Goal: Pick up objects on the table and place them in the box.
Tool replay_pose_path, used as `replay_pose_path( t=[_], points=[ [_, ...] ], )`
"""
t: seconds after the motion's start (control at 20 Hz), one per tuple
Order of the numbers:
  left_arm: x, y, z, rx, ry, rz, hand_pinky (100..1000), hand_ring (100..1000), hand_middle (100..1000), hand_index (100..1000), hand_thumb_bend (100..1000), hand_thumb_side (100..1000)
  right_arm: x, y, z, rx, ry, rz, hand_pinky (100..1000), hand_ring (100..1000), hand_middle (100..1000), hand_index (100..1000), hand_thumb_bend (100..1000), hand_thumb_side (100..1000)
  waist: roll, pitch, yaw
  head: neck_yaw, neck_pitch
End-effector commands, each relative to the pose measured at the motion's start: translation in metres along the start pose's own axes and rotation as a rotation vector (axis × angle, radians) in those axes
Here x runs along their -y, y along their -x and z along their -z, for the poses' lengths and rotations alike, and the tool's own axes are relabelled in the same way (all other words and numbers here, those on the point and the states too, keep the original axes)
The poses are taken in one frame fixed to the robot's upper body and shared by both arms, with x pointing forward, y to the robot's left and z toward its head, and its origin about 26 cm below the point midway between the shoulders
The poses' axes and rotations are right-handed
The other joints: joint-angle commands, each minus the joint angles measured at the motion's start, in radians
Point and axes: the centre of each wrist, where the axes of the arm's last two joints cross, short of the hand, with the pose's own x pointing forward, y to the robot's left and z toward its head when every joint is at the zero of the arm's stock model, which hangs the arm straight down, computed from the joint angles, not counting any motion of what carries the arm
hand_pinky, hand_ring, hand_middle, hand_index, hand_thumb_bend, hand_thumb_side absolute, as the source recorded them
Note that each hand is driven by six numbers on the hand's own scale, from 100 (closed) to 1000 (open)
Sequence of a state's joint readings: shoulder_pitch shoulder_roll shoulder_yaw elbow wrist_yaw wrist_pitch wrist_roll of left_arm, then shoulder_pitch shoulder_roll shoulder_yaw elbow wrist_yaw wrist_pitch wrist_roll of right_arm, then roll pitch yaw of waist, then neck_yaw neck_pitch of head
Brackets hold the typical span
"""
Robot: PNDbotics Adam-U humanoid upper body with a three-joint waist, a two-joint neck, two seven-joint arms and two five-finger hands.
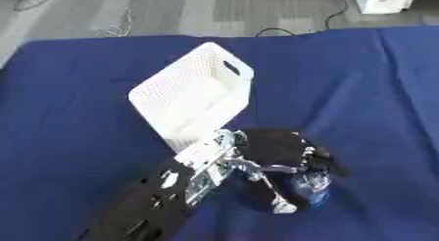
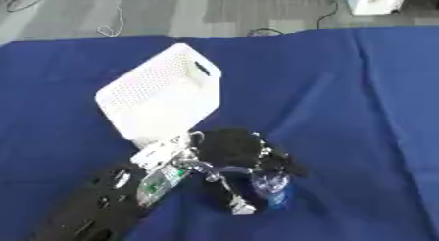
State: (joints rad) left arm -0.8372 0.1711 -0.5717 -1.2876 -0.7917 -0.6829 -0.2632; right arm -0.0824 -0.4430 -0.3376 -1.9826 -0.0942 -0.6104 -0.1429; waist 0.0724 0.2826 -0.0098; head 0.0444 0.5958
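A white perforated box (image 1: 195, 95) with a handle slot stands on the blue tablecloth (image 1: 360, 88), its open side facing up. My left arm comes in from the lower left. My left hand (image 1: 273, 146) hovers just in front of the box's near right corner. Its fingers (image 1: 321, 159) curl down over the top of a small blue translucent bottle-like object (image 2: 273, 192), which stands on the cloth. The hand hides the object's upper part. My right hand shows in neither view.
The cloth's far edge runs along the top, with grey floor and cables (image 1: 116, 24) beyond it. A white unit (image 1: 384, 0) stands on the floor at the top right. Bare cloth lies to the right and left of the box.
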Motion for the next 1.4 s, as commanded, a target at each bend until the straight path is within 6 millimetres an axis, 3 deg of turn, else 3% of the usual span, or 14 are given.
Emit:
replay_pose_path(
  t=[0.05,0.4,1.1,1.4],
  points=[
    [-0.004,0.001,0.000,0.004,-0.046,-0.024,100,100,100,177,100,256,0.003,-0.004,0.008,0.032,-0.007,-0.005,895,822,842,880,100,965,-0.006,-0.013,0.000,-0.007,-0.010],
    [-0.003,-0.001,-0.004,-0.040,-0.139,-0.163,100,100,100,172,100,267,0.003,-0.004,0.007,0.026,-0.007,-0.005,896,823,842,881,100,967,-0.006,-0.013,0.003,-0.012,-0.009],
    [-0.057,-0.024,-0.020,-0.118,-0.282,-0.319,100,100,100,175,100,289,0.005,-0.004,0.005,0.015,-0.009,-0.011,897,824,843,882,100,967,-0.007,-0.020,0.013,-0.026,-0.007],
    [-0.089,-0.025,-0.052,-0.213,-0.367,-0.277,100,100,100,176,100,306,0.006,-0.005,0.003,0.008,-0.009,-0.018,897,824,843,882,100,966,-0.006,-0.027,0.023,-0.041,-0.007]
  ],
)
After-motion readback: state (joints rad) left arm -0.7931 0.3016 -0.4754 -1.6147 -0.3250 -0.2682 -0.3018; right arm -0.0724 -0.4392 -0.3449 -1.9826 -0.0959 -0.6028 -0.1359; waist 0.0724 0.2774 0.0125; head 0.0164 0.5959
